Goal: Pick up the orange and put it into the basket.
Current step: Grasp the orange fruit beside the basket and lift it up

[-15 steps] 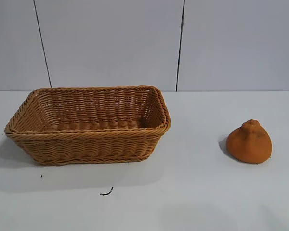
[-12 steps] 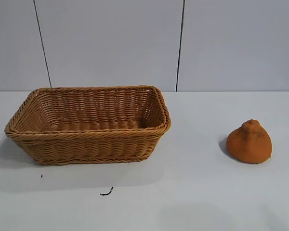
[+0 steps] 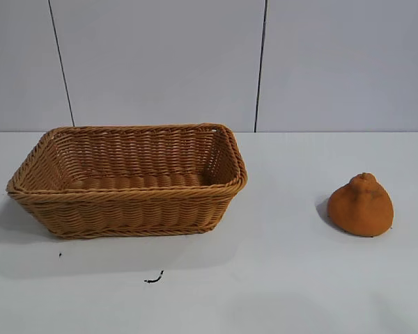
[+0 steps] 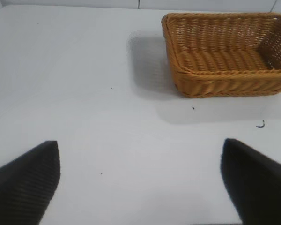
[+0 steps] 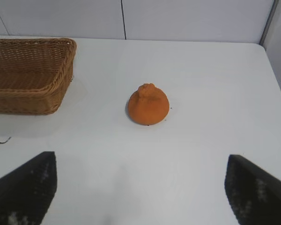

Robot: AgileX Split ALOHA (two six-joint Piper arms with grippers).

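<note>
Orange (image 3: pixel 361 206), squat with a knobby bump on top, sitting upright on the white table (image 3: pixel 279 278), at the right of the exterior view, untouched and well apart from everything; basket (image 3: pixel 129 179), woven and tan-brown, resting at the left of that view, nothing visible inside, a small dark speck of debris (image 3: pixel 154 279) on the table just in front; right gripper (image 5: pixel 140 187) spread wide with nothing between its fingers (image 5: pixel 25 190), pointed toward the orange but well short of it; left gripper (image 4: pixel 140 183) likewise gaping and holding nothing, over bare table, the basket farther off; neither arm visible in the exterior view.
</note>
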